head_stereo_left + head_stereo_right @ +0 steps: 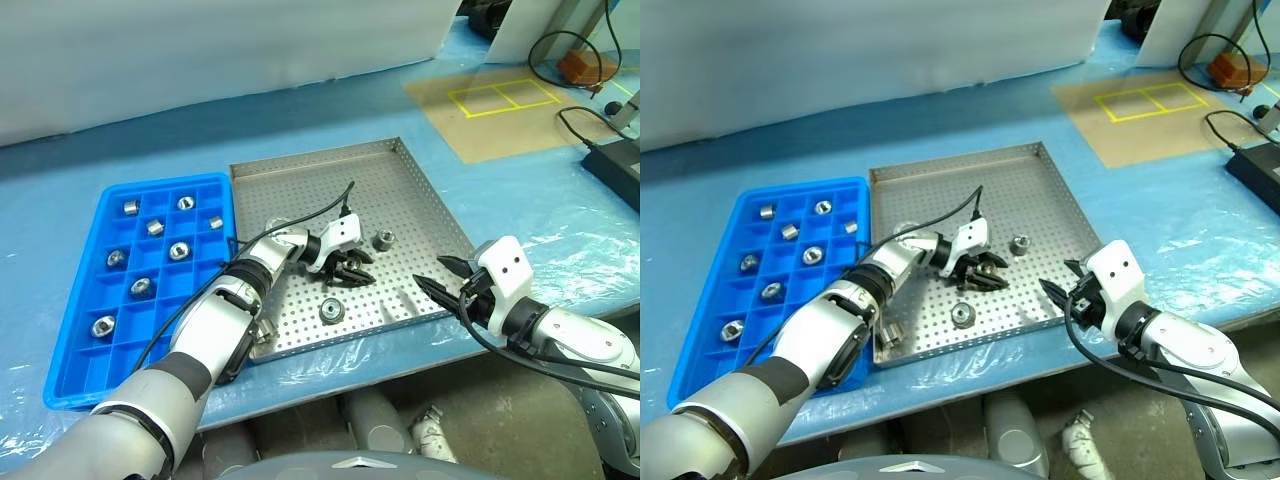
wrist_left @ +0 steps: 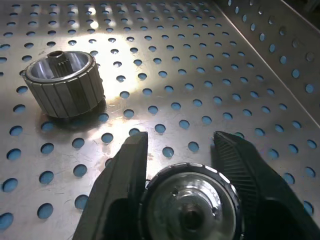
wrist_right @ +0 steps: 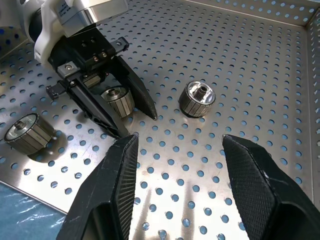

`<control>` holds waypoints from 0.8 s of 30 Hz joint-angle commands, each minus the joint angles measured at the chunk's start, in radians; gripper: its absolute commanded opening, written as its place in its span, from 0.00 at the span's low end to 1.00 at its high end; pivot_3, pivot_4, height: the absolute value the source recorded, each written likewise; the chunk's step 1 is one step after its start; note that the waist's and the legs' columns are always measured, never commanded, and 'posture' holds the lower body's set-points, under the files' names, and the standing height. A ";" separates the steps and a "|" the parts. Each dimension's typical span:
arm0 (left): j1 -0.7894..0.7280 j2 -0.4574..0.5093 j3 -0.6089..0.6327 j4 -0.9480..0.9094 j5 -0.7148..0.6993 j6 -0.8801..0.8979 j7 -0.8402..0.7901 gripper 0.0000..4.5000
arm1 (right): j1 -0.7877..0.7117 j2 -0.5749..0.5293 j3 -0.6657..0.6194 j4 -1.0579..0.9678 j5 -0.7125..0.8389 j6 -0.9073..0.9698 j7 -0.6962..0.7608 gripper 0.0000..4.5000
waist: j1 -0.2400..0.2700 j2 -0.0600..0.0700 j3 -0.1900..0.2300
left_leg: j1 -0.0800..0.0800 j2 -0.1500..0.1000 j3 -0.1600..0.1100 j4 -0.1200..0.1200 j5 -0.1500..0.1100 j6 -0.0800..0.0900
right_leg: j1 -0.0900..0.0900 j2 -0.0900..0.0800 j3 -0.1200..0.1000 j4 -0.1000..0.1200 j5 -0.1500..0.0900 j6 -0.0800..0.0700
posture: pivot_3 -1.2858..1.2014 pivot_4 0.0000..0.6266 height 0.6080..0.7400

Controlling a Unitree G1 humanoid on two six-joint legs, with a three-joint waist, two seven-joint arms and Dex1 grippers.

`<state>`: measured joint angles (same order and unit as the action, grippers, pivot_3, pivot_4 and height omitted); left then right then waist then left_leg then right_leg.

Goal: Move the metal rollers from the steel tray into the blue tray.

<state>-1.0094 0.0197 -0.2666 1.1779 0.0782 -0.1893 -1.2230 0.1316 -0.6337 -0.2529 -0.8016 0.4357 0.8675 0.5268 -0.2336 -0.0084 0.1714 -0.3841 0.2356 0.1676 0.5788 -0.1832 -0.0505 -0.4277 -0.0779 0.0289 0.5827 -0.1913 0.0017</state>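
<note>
My left gripper [image 1: 350,272], at the frame centre, is closing on one small shiny ribbed metal roller [image 2: 190,202] on the large grey perforated steel tray [image 1: 400,180]. My right gripper [image 1: 440,275], lower right, holds nothing, its fingers apart. Eight rollers already sit in the bright blue compartment tray [image 1: 70,330] at the left. At least three rollers remain, I think: this one, one beside [image 1: 382,239], one below [image 1: 332,310].

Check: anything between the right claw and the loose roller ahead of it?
No. The right wrist view shows bare steel tray between the right claw and that roller.
</note>
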 commanded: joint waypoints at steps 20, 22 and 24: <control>-0.048 0.212 0.197 -0.163 -0.138 -0.031 -0.084 0.39 | -0.124 -0.044 0.079 0.092 0.002 -0.062 0.049 0.61 | 0.002 0.000 0.000 | 0.001 0.000 0.000 0.000 0.000 0.000 | 0.001 -0.001 0.000 0.000 0.000 0.000 | 0.27 0.24 1.00; -0.027 0.263 0.208 -0.212 -0.146 -0.037 -0.103 0.39 | -0.166 -0.047 0.112 0.130 -0.005 -0.082 0.068 0.61 | 0.007 0.000 0.000 | 0.000 -0.001 0.000 0.000 0.000 0.000 | 0.001 -0.001 -0.001 0.000 0.000 -0.001 | 0.29 0.24 1.00; -0.002 0.316 0.210 -0.264 -0.150 -0.023 -0.125 0.39 | -0.208 -0.047 0.144 0.174 -0.011 -0.104 0.089 0.61 | 0.011 0.000 0.000 | 0.000 0.000 0.000 0.000 0.000 0.000 | 0.001 -0.001 -0.001 0.001 0.001 -0.001 | 0.32 0.24 1.00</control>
<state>-1.0104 0.3002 -0.0780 0.9846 -0.0462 -0.2017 -1.3280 -0.0510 -0.6698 -0.1251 -0.6416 0.4288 0.7982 0.5965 -0.2222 -0.0088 0.1718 -0.3836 0.2356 0.1673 0.5781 -0.1831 -0.0503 -0.4272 -0.0790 0.0275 0.5840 -0.1908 0.0008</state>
